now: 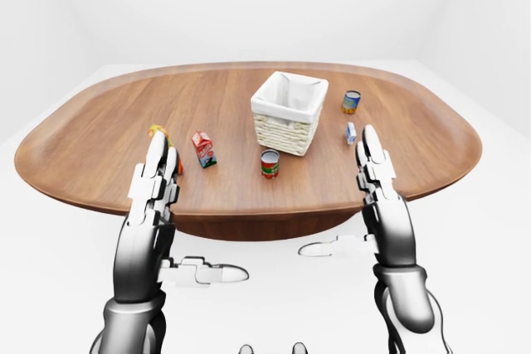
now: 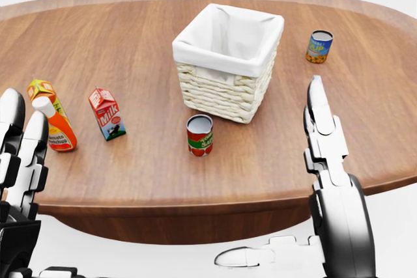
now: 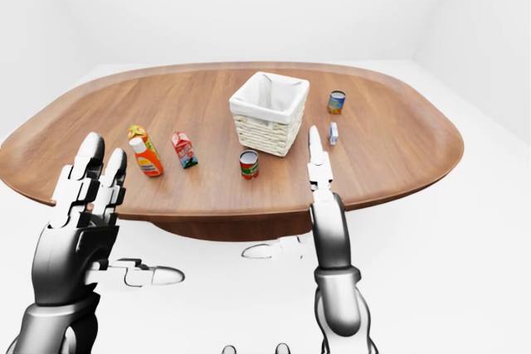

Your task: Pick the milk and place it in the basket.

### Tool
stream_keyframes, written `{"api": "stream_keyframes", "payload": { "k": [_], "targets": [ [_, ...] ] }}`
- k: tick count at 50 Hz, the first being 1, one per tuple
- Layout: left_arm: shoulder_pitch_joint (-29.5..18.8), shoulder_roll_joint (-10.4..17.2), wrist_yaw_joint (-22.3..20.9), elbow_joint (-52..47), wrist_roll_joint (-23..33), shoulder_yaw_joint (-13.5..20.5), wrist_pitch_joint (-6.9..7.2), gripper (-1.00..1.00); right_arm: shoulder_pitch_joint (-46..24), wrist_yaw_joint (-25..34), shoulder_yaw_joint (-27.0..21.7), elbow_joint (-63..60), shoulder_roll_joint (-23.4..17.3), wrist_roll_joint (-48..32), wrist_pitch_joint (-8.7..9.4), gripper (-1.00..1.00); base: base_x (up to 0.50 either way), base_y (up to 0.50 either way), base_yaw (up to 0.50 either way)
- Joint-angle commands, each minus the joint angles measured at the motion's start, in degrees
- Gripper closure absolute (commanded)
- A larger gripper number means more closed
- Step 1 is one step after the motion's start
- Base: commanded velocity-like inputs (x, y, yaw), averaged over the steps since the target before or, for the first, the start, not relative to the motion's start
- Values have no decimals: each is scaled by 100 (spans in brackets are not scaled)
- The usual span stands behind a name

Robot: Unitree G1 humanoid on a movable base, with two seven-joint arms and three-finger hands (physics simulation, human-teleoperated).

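We see an oval wooden table in a plain white room. The milk carton, red-topped with a white label, stands upright left of the white-lined wicker basket, beside a ketchup bottle. Our left hand and right hand hover with fingers spread wide, holding nothing.

One oval wooden table carries one wicker basket with a white cloth liner. There are two cans: a red tomato can and a blue-and-yellow can. There are three cartons: a red milk carton, a small blue-and-white carton and an orange-and-yellow carton, plus one orange sauce bottle with a white cap.
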Motion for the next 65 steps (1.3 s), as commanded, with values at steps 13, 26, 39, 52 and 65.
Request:
{"api": "stream_keyframes", "payload": {
  "k": [13, 26, 39, 52, 65],
  "targets": [
    [169, 5, -55, -138, -48, -75, -39, -100, 101, -49, 94, -189, -41, 43, 0, -100, 33, 0, 0],
    [193, 34, 9, -31, 164, -149, -250, -100, 138, -75, 165, -254, -76, -34, 0, -100, 29, 0, 0],
    [209, 52, 42, -38, 130, -204, -269, -100, 175, -79, 195, -296, -92, -47, 0, -100, 26, 0, 0],
    [199, 61, 63, -29, 127, -207, -273, -100, 165, -68, 188, -302, -92, -9, 0, -100, 26, 0, 0],
    [258, 81, 41, -66, 77, -247, -248, -100, 204, -77, 240, -320, -105, -49, 0, -100, 26, 0, 0]
  ]
}}
